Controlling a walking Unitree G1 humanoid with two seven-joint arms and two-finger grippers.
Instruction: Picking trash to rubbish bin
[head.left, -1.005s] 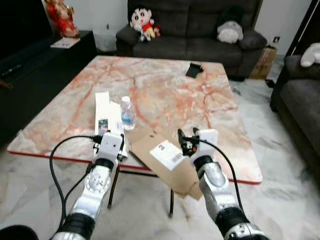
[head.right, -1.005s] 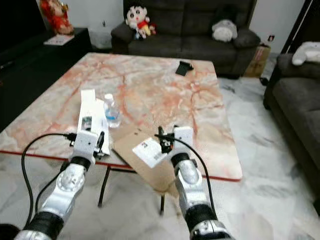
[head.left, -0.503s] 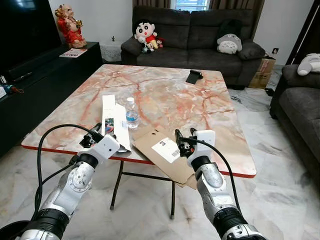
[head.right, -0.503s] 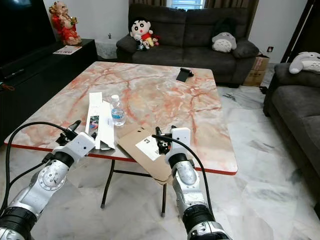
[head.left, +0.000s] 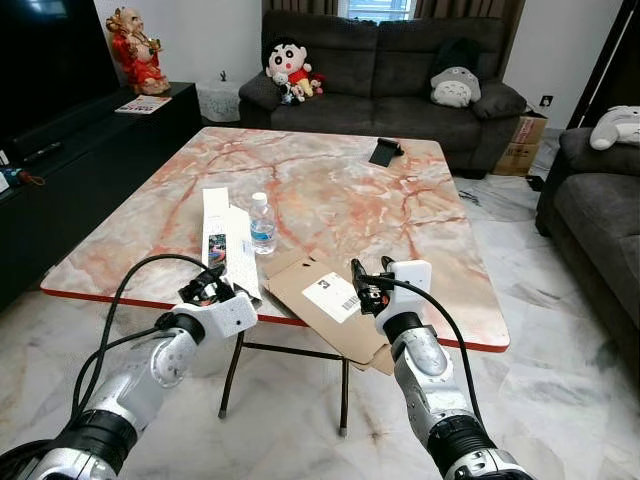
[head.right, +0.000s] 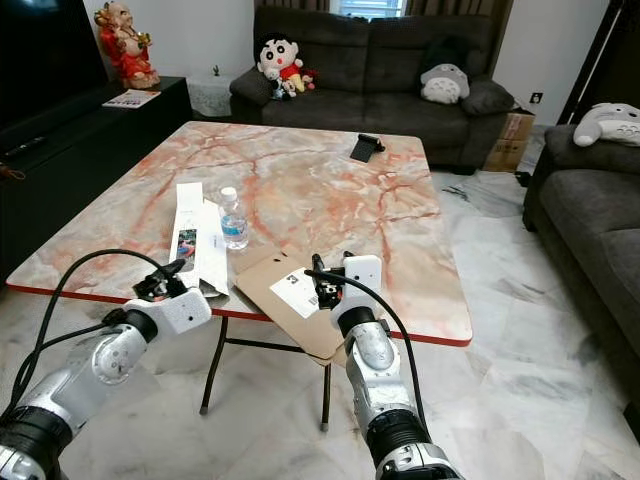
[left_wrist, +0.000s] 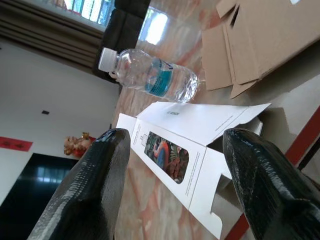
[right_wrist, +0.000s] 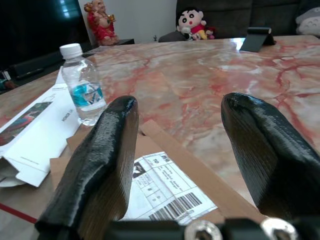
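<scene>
A flattened brown cardboard box (head.left: 318, 300) with a white shipping label lies over the table's near edge. Left of it lie a flattened white carton (head.left: 228, 250) and an upright clear water bottle (head.left: 262, 224) with a blue label. My left gripper (head.left: 205, 290) hovers at the table's front edge, open and empty, pointing at the white carton (left_wrist: 185, 135) and bottle (left_wrist: 150, 77). My right gripper (head.left: 370, 282) is open just above the cardboard's (right_wrist: 165, 185) near right part, with nothing between its fingers.
The marble table (head.left: 330, 190) has a red front edge and thin metal legs. A small black item (head.left: 386, 152) lies at its far side. A dark sofa (head.left: 400, 70) with plush toys stands behind, a black TV cabinet (head.left: 60, 150) on the left, another sofa (head.left: 600, 200) on the right.
The head view has lifted and steadied. My left forearm has swung inward, bringing its gripper nearer the white carton's near end. The right gripper has stayed over the cardboard.
</scene>
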